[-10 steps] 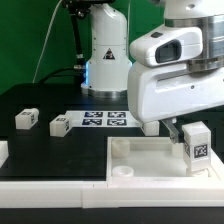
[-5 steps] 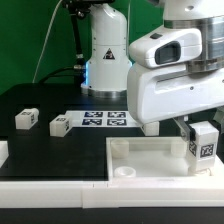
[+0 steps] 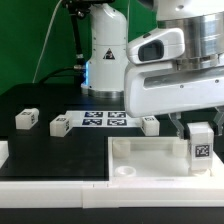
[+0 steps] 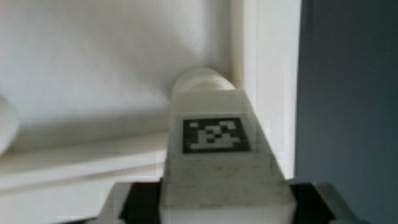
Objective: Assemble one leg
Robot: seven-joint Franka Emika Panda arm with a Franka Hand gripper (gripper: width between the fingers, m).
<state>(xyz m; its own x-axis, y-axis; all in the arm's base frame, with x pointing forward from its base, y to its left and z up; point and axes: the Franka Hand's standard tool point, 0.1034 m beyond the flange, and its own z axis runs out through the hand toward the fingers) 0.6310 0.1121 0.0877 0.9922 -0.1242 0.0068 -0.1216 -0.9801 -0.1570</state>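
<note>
My gripper (image 3: 200, 130) is shut on a white leg (image 3: 201, 146) with a black-and-white tag, holding it upright at the exterior view's right, over the right end of the large flat white slab (image 3: 150, 158). In the wrist view the leg (image 4: 217, 140) stands between my dark fingers (image 4: 139, 205), its rounded tip close to the slab's raised edge (image 4: 267, 60). Three more legs lie on the black table: one (image 3: 26, 119) at the left, one (image 3: 59, 125) beside the marker board, and one (image 3: 149, 125) behind the slab.
The marker board (image 3: 104, 120) lies flat behind the slab. The arm's white base (image 3: 104, 50) stands at the back. A round socket (image 3: 125, 172) shows at the slab's near left corner. A white block (image 3: 3, 151) sits at the left edge.
My gripper has stayed almost in place with the leg in it. The third loose leg behind the slab is now more exposed.
</note>
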